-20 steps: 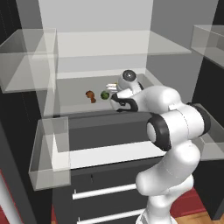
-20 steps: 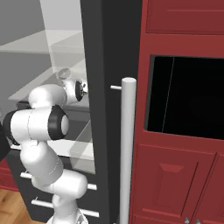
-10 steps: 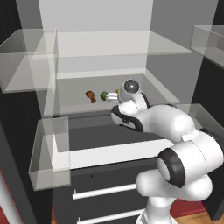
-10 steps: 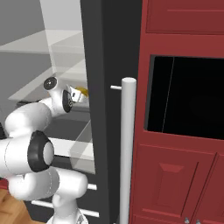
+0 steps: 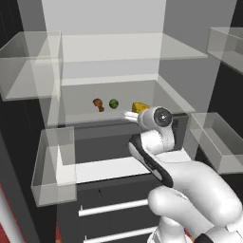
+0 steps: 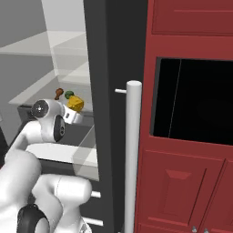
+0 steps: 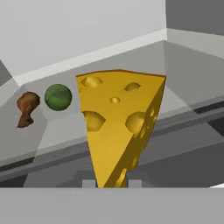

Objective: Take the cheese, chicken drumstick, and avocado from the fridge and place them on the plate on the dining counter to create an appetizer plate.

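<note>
We had the hand (image 7: 112,183) clenched on the cheese (image 7: 119,127), lifted just off the fridge (image 5: 114,61) shelf. The avocado (image 5: 113,103) and chicken drumstick (image 5: 98,104) lay further left on that shelf. We judged nothing plated yet; all three deliveries remained.

Centre frame, the yellow holed cheese wedge (image 7: 120,124) fills the near shelf (between the fingers); open shelf surrounds the small dark green avocado (image 7: 58,97) at left.
</note>
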### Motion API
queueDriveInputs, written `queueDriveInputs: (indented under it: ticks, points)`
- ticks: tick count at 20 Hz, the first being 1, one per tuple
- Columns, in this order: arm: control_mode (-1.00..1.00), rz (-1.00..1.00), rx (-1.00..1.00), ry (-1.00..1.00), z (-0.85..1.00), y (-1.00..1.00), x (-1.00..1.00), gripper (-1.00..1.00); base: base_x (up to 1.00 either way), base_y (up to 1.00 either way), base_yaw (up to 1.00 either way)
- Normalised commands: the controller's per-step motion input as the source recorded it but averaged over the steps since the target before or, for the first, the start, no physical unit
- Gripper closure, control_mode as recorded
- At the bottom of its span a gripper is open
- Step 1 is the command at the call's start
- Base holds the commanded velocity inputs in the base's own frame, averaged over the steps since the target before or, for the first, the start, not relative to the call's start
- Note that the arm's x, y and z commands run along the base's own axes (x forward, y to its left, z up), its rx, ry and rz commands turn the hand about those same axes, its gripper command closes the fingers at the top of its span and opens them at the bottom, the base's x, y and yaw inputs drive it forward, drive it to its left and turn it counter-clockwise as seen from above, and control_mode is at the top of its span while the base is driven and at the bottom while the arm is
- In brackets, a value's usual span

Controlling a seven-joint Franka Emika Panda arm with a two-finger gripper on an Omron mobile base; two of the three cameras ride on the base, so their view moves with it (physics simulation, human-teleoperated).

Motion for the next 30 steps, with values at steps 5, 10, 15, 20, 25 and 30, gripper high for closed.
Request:
queueDriveInputs:
  ticks: [5, 10, 15, 20, 25, 30]
  points:
    - [-1.00, 0.04, 0.12, -0.01, 0.34, 0.00, -0.95, 1.00, 0.00, 0.00, 0.00]
    - [-1.00, 0.04, 0.00, 0.00, 0.17, 0.00, -0.80, 1.00, 0.00, 0.00, 0.00]
    - [-1.00, -0.04, -0.08, 0.00, 0.34, 0.07, -0.44, 1.00, 0.00, 0.00, 0.00]
    - [1.00, -0.03, -0.07, 0.00, 0.19, 0.05, -0.22, 1.00, -0.15, 0.00, -0.01]
    - [1.00, 0.00, 0.00, 0.00, 0.00, 0.00, 0.00, 1.00, -0.46, 0.00, 0.00]
    - [1.00, 0.00, 0.00, 0.00, 0.00, 0.00, 0.00, 1.00, -0.51, 0.00, 0.13]
